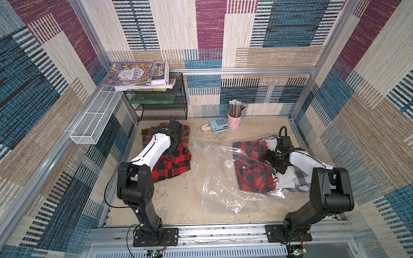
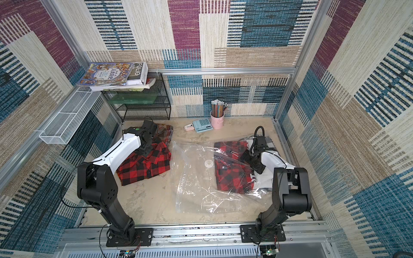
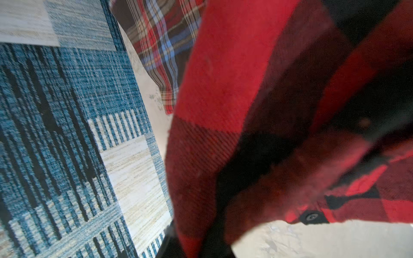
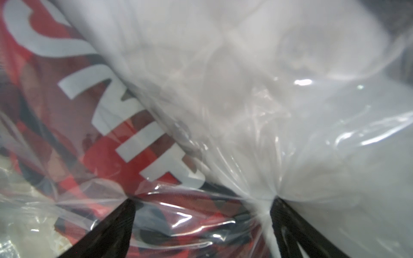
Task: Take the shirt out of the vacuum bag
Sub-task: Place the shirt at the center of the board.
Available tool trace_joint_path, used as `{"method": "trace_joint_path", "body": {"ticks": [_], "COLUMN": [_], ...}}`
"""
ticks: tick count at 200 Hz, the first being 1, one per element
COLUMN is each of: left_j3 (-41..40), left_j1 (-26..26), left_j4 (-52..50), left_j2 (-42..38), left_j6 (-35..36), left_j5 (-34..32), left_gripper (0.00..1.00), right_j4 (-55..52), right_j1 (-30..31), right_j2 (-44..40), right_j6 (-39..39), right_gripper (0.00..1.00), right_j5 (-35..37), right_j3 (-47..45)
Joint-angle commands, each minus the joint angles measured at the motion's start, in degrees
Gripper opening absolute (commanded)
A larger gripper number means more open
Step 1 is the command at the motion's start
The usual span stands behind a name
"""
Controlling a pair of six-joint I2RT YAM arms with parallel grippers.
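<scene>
The cell was lined with patchwork carpet walls (image 1: 212, 33); the table (image 1: 174, 201) was a pale, scuffed board. A wire rack (image 1: 161, 105) with books (image 1: 134, 74) on top stood in the far left corner. A calculator (image 1: 219, 125) and a pink pencil cup (image 1: 234, 119) stood along the back wall.

The bag (image 1: 214, 185) lay flat and crinkled on the right half of the table, valve (image 1: 228, 163) facing up. The bagged shirt (image 1: 252, 174), red-and-black plaid, sat folded under the film at the bag's right end. A white garment (image 1: 285, 182) with grey checks lay just beside it, further right.

My right gripper (image 4: 202, 201) stood with its jaws spread wide. Both fingertips (image 4: 128, 204) pressed onto the film where the bagged shirt met the white garment. It gripped nothing.

My left gripper (image 2: 144, 153) had its jaws closed on a fold of the loose shirt (image 1: 172, 167), also red-and-black plaid. That shirt lay outside the bag on the left half of the table. In the left wrist view its cloth rose close to the lens. A brown plaid shirt (image 3: 161, 44) lay partly under it, toward the rack.
</scene>
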Motion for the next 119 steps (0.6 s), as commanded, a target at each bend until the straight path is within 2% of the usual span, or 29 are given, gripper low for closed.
{"method": "trace_joint_path", "body": {"ticks": [1, 51, 119], "left_j3": [-0.18, 0.47, 6.08], "left_j1": [-0.03, 0.06, 0.31], "left_j4": [7.15, 16.08, 17.34], "left_j2": [-0.28, 0.12, 4.61], "left_j6": [4.48, 8.76, 11.38], "left_j5": [-3.24, -3.89, -2.42], "left_gripper": [0.00, 0.00, 0.00], "right_j4": [-1.12, -1.33, -1.96], "right_j1": [-0.12, 0.04, 0.26], "right_j2": [0.10, -0.14, 0.07], "right_j6": [-0.31, -0.66, -1.04], "right_gripper": [0.97, 0.97, 0.97], "right_j5": [1.15, 1.25, 1.73], "right_j3": [0.18, 0.20, 0.77]}}
